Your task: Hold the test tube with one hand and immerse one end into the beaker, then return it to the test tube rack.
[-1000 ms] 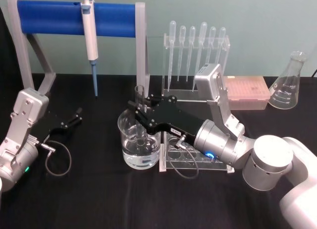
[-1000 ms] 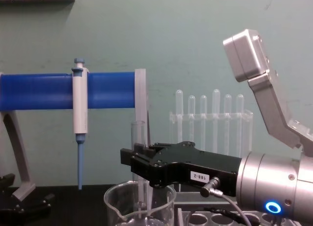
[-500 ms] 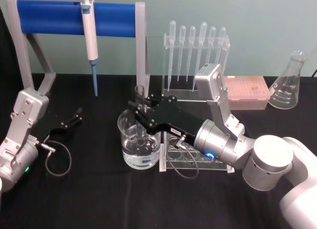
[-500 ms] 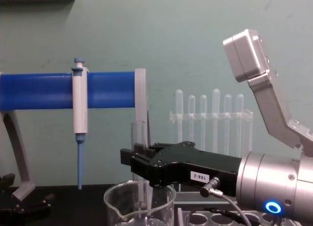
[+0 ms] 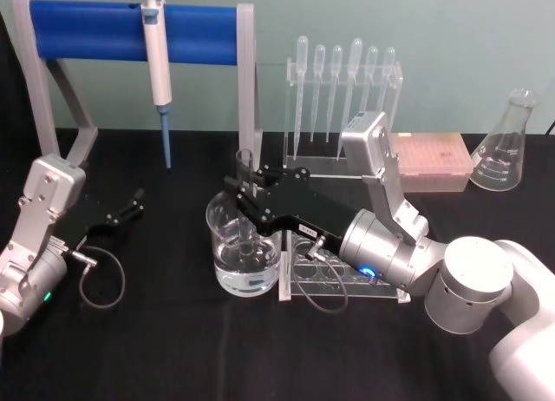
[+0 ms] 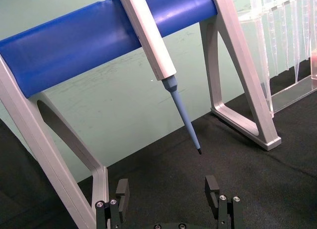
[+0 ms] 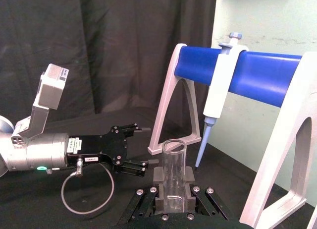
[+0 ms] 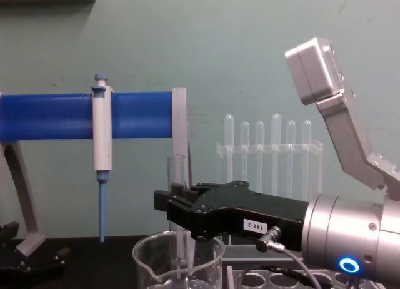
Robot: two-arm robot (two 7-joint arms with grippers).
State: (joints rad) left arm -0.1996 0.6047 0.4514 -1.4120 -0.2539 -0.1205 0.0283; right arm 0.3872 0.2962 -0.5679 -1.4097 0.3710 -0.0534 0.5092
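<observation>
1. Right gripper [image 5: 246, 191]: black, on a silver wrist, reaching in over the beaker [image 5: 218, 245]; jaws clamped on the test tube [image 5: 245, 163], nothing else held.
2. Test tube: upright, open rim above the fingers, lower end down inside the beaker; depth in the liquid not discernible.
3. Beaker: on the black table [image 5: 173, 349], clear liquid in its bottom, just beside the test tube rack [image 5: 299, 271].
4. Left gripper [image 5: 132, 205]: low at the table's left, well apart from the beaker; fingers spread wide, empty.
5. Pipettor [image 5: 156, 62]: hanging on the blue stand [image 5: 87, 23] behind.
</observation>
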